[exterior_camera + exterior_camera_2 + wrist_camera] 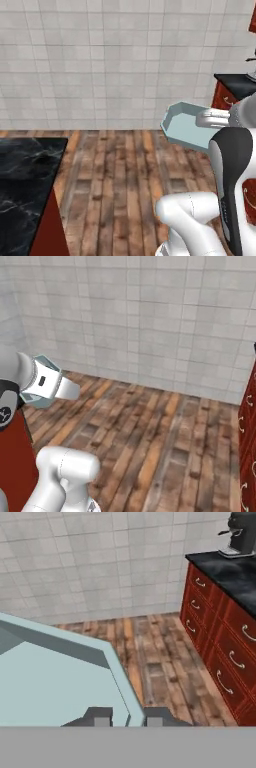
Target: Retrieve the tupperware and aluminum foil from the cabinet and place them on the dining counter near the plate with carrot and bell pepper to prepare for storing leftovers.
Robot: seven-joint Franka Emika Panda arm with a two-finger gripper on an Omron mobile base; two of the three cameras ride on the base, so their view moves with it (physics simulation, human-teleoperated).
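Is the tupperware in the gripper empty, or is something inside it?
Empty as far as visible: the tupperware, pinched at its rim by the gripper, shows a bare pale floor in the hand view.

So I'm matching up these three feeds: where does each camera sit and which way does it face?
Left base view: behind the arm's left, facing the tiled wall; dining counter left, arm right, holding the tupperware.
Right base view: behind the arm's right; arm at left.
Hand view: on the hand; gripper clamps the tupperware rim; red drawers right.
All share wall, floor and tupperware.
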